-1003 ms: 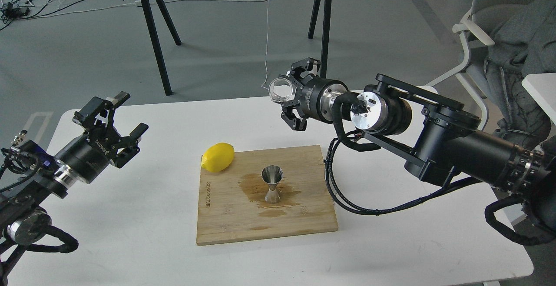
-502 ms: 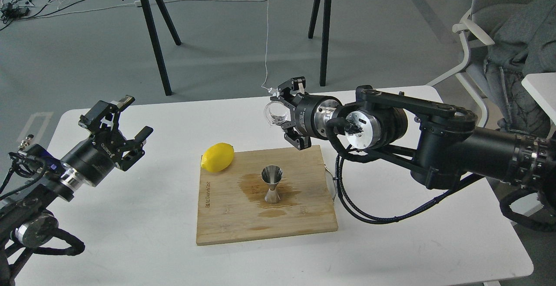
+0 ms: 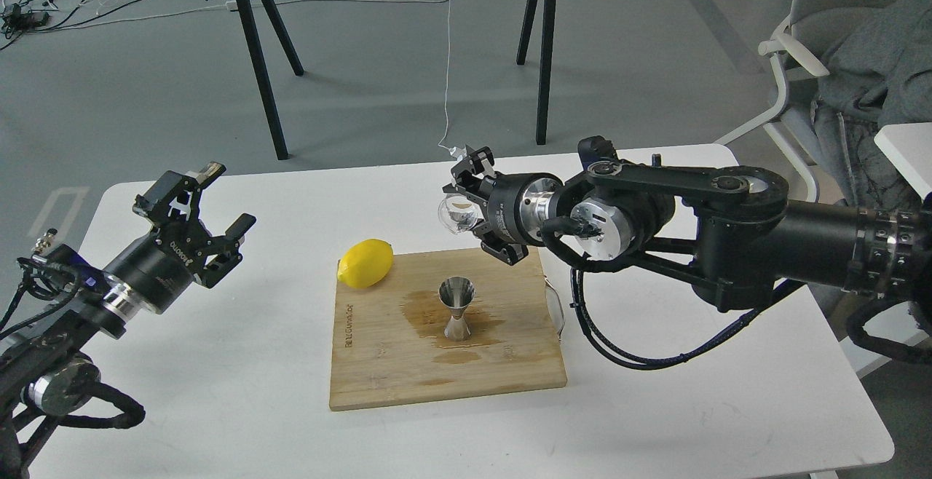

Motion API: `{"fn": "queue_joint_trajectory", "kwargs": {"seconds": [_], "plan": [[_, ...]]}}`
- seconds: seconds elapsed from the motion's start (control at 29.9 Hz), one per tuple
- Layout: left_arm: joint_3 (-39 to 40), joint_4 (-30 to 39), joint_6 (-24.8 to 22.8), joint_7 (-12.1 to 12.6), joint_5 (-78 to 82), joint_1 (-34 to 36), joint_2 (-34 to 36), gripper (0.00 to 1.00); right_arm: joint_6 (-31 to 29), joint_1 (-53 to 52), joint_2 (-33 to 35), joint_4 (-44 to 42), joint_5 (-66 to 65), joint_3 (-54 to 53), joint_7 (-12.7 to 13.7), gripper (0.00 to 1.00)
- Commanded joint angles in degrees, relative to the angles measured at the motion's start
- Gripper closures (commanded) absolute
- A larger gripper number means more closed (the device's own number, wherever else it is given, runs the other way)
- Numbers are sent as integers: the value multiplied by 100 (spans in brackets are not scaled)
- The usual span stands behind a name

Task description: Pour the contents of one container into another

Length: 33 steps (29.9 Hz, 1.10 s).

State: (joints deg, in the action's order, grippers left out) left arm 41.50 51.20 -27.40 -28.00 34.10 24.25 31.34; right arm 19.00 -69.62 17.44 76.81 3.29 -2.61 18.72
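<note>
Head view: right gripper (image 3: pixel 466 211) fingers clamped on clear cup (image 3: pixel 455 215), tipped sideways, above and just behind steel jigger (image 3: pixel 456 309) standing upright on wet cutting board (image 3: pixel 378 370). Left gripper (image 3: pixel 200 224) spread wide, empty, well apart, farther from jigger.

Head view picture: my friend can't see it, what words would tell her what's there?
The right gripper holds a small clear cup on its side above a steel jigger on a stained wooden board. A lemon sits nearby; the left gripper waits open.
</note>
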Motion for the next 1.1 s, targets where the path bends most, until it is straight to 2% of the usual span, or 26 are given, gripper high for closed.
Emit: {"fn": "queue_joint_trajectory", "kwargs": {"seconds": [0.0, 0.23, 0.6, 1.07], "plan": [[-1, -40, -2, 0, 0, 1, -14, 2, -203, -8, 5, -8, -275, 190, 132, 59], [-1, -40, -11, 0, 0, -8, -14, 2, -554, -8, 5, -8, -600, 375, 246, 59], [-1, -49, -2, 0, 0, -8, -14, 2, -967, -262, -39, -8, -1172, 542, 238, 60], [-19, -216, -20, 0, 0, -17, -23, 2, -1100, -553, -153, -8, -2323, 1017, 159, 61]]}}
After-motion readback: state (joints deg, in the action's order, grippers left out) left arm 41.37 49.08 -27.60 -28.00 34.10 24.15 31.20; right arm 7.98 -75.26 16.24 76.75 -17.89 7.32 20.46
